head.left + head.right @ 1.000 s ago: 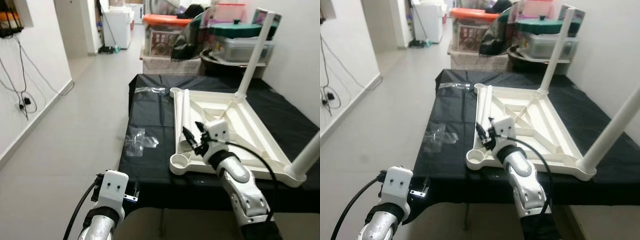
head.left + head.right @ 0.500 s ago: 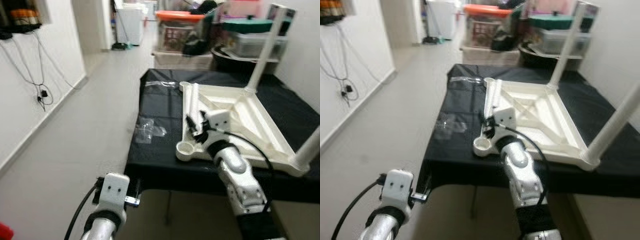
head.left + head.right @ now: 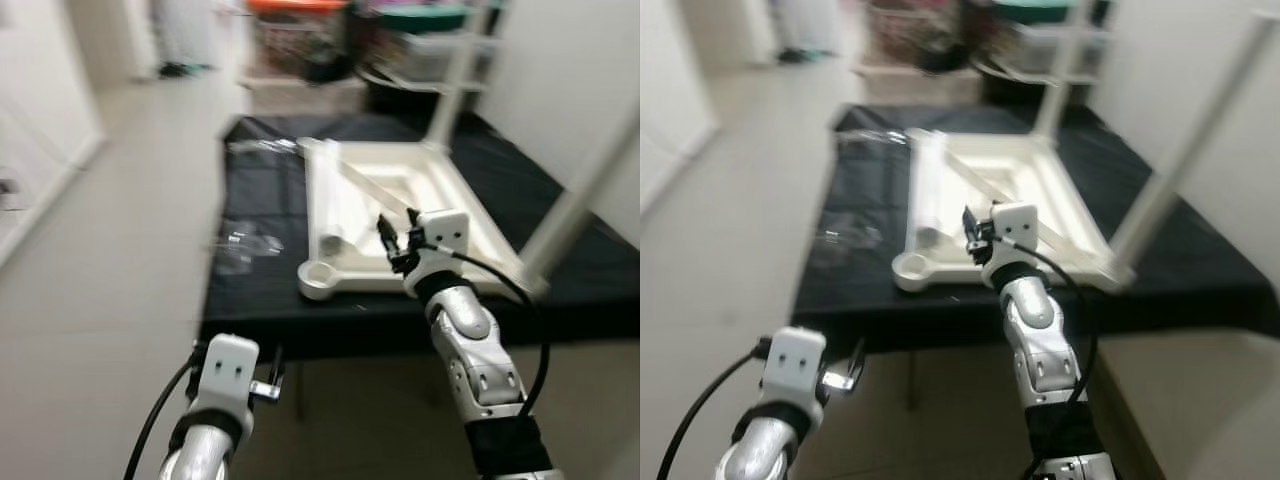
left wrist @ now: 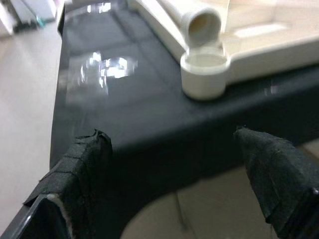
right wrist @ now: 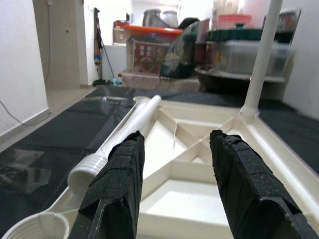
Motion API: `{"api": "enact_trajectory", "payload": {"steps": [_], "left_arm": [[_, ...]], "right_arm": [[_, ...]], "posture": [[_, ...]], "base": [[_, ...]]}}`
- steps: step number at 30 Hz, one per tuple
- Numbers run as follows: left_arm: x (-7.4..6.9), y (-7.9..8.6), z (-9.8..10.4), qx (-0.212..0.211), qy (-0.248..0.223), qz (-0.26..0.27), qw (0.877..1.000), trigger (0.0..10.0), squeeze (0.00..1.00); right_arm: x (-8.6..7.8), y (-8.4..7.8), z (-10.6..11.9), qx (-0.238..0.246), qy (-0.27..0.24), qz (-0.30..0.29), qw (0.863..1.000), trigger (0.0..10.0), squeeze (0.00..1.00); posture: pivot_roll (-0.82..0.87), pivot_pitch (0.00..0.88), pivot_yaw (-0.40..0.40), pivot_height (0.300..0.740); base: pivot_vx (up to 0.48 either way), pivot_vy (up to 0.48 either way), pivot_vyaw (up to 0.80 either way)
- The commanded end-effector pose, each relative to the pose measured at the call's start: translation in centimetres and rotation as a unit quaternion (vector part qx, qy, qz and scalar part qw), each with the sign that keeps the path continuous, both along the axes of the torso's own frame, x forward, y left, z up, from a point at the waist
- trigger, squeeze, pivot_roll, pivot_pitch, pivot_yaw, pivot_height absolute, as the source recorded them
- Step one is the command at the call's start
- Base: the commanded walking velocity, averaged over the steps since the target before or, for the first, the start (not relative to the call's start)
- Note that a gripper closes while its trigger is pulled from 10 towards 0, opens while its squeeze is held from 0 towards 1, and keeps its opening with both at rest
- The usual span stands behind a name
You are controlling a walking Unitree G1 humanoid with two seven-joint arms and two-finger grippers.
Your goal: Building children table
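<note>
Tabletop, upturned, is lying on desk; loose leg is pointing away, just beside right gripper, jaws apart; left gripper is idling, jaws apart.

No text, label, brand or number can be read anywhere. The patterned panel on the storage box under the orange lid is too small and soft to make out, and both head views are blurred.
</note>
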State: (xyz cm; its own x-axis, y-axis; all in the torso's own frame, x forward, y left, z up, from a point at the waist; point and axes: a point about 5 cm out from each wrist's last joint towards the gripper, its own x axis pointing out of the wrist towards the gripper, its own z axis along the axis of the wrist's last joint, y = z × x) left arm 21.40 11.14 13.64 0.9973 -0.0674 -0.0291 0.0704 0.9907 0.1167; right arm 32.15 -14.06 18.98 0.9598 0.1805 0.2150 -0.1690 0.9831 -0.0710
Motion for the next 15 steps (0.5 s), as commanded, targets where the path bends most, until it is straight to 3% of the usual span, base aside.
{"api": "enact_trajectory", "payload": {"steps": [1,5,15], "left_arm": [[0.0,0.6,0.1,0.007,-0.006,0.017,1.000,10.0,0.00],[0.6,1.1,0.7,0.010,-0.021,0.026,0.999,10.0,0.00],[1.3,1.9,1.6,0.038,-0.051,0.026,0.998,10.0,0.00]], "right_arm": [[-0.2,0.8,0.3,0.010,-0.008,0.016,1.000,10.0,0.00],[-0.2,1.0,0.2,0.015,-0.006,0.016,1.000,10.0,0.00],[0.3,1.1,0.5,0.023,-0.011,0.010,1.000,10.0,0.00]], "posture": [[0.06,0.055,-0.053,0.740],[0.07,0.046,-0.052,0.740],[0.07,0.035,-0.052,0.740]], "base": [[0.000,0.000,0.00],[0.137,0.000,0.00],[0.341,0.000,0.00]]}}
